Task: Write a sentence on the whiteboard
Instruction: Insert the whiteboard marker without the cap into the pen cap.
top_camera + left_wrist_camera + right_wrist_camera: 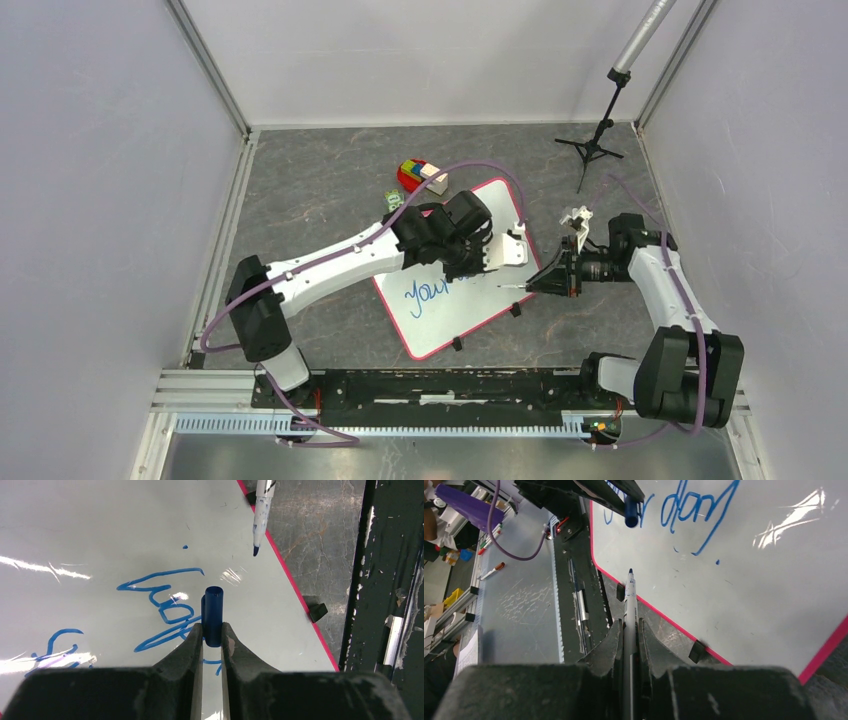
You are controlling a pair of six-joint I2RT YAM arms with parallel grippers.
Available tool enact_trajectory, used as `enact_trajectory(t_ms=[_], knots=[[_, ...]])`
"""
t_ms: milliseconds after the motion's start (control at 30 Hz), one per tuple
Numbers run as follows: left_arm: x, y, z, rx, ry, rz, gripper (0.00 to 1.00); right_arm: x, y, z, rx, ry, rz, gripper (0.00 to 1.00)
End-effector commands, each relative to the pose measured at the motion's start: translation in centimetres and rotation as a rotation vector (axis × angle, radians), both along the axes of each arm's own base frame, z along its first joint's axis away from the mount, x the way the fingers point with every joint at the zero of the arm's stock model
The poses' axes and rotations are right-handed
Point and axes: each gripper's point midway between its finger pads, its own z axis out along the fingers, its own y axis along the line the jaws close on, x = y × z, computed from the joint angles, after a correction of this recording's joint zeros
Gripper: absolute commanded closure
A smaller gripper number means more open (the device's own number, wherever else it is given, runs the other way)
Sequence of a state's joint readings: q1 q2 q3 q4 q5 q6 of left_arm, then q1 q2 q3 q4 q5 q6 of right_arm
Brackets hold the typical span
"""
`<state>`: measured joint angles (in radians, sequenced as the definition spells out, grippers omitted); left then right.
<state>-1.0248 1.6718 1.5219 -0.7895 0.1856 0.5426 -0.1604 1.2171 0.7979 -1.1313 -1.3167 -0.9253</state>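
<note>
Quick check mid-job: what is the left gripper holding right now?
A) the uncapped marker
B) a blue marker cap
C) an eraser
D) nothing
B: the left wrist view shows the left gripper shut on the blue cap, while the uncapped marker sits in the right gripper.

whiteboard (470, 318): white, pink-red rim | clips (316, 609): black | sentence (432, 295): blue lettering | marker (629, 611): white barrel smudged blue, dark blue tip | cap (213, 611): dark blue | table (320, 190): grey with pale marbled veins | cables (480, 165): purple | arms (330, 265): white and black | toy block (420, 176): red, yellow, green, blue
</note>
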Motion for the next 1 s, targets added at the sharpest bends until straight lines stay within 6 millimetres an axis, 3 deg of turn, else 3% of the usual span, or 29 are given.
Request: enact_trajectory(t_ms=[0, 300, 567, 967], knots=[[0.7, -0.8, -0.6, -0.011, -0.061, -0.036, 0.98, 0.2, 0.9, 1.6, 0.075, -0.022, 0.024, 1.0], [-0.2, -0.7, -1.3, -0.002, -0.05, -0.064, 0.98, -0.1, 1.5, 1.9, 0.097, -0.028, 0.062, 1.0], [-2.5, -1.2, -1.4, -0.001, -0.006, -0.126, 0.98, -0.2, 1.6, 1.9, 0.097, -0.026, 0.068, 1.0], [-3.2, -1.7, -1.0, -0.011, 0.009, -0.145, 0.98, -0.1, 1.7, 1.8, 0.091, -0.032, 0.072, 1.0]])
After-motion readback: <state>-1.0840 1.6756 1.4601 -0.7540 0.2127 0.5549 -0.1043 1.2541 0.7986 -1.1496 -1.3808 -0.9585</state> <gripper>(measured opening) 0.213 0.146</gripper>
